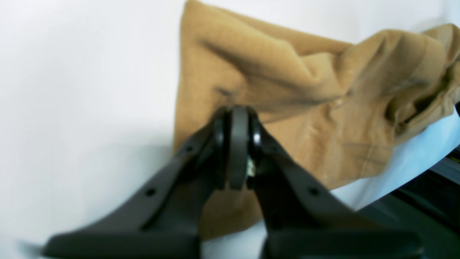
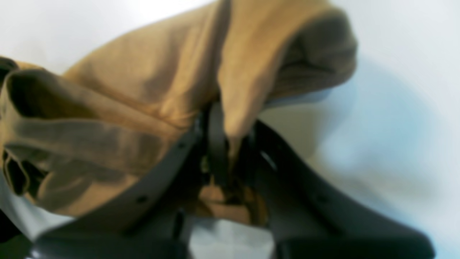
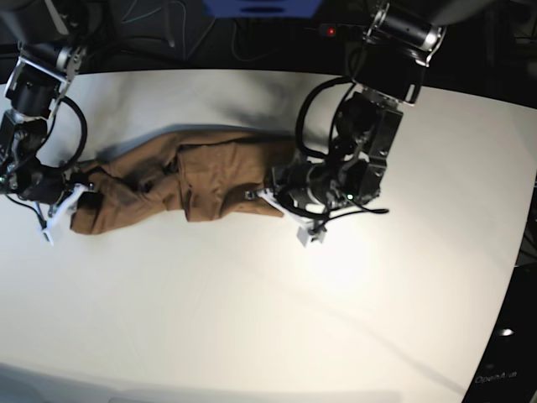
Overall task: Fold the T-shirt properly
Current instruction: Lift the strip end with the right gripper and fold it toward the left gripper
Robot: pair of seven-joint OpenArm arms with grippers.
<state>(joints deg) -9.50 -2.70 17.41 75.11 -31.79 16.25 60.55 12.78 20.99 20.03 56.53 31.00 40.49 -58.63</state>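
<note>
Nearest you, the right gripper (image 2: 230, 144) has its jaws pinched on a fold of the shirt (image 2: 151, 90), likely to drag it flat. The left gripper (image 1: 233, 144) is fully closed above cloth, holding nothing visible. The shirt lies bunched on the table (image 3: 268, 319) between both arms.

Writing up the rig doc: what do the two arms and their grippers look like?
Both arms are black with silver-grey joint housings near the top and loose black cables looping alongside. The left gripper has matte black fingers that taper to rounded pad tips, each with a small hole in its side. The right gripper is built the same. In the base view each gripper carries a white part.
</note>
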